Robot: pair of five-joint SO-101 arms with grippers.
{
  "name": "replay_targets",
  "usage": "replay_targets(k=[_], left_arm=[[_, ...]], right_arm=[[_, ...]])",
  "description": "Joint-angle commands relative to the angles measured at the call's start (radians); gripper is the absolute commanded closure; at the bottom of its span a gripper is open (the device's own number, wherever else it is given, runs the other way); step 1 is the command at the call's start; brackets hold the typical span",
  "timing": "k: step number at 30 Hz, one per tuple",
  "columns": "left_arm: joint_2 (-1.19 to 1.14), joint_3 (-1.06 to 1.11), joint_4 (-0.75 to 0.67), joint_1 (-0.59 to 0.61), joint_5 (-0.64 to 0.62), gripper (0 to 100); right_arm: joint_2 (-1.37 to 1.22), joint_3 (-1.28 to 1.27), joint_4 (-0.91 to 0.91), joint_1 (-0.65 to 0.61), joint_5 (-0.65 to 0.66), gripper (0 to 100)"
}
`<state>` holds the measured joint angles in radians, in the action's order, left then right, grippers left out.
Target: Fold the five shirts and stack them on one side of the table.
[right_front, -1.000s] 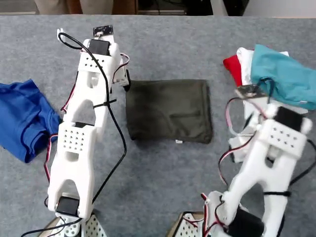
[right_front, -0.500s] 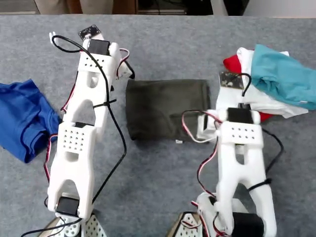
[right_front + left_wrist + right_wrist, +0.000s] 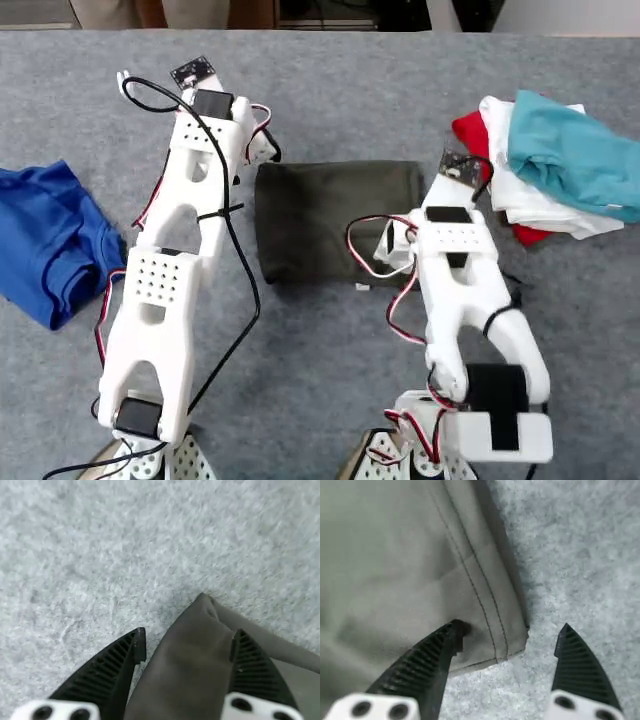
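A folded dark olive shirt (image 3: 340, 222) lies flat at the middle of the grey table. My left gripper (image 3: 264, 152) is at its far left corner. In the left wrist view that gripper (image 3: 187, 637) is open and the olive shirt's corner (image 3: 200, 630) pokes up between the two fingers. My right arm (image 3: 450, 240) stretches along the shirt's right edge. My right gripper (image 3: 511, 629) is open over a hemmed corner of the olive shirt (image 3: 410, 570), one finger above cloth and the other above bare table.
A crumpled blue shirt (image 3: 45, 245) lies at the left edge. At the far right, a teal shirt (image 3: 570, 150), a white one (image 3: 530, 205) and a red one (image 3: 472, 135) are heaped together. Grey felt table (image 3: 330, 380) in front of the olive shirt is bare.
My right arm has swung left from beside the heap of shirts to the olive shirt's right edge. My left gripper shifted slightly at the shirt's far left corner.
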<state>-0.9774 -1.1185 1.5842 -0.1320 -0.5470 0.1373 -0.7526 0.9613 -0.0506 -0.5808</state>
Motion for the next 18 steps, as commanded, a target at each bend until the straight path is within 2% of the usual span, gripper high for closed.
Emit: replay_targets(k=[1,6,9,18], left_arm=[[0.008,-0.034,-0.018,-0.009,-0.008,72],[0.005,-0.031,-0.034,-0.009,-0.003,72],[0.004,-0.029,-0.035,-0.009,-0.002,72],[-0.062,-0.032,-0.097,-0.015,-0.002,72]], right_arm=[[-0.001,0.045,-0.018,-0.007,-0.026,69.1],[0.05,0.077,0.048,-0.002,-0.029,69.1],[0.067,0.081,0.041,0.008,-0.104,69.1],[-0.018,0.081,-0.172,-0.059,-0.245,69.1]])
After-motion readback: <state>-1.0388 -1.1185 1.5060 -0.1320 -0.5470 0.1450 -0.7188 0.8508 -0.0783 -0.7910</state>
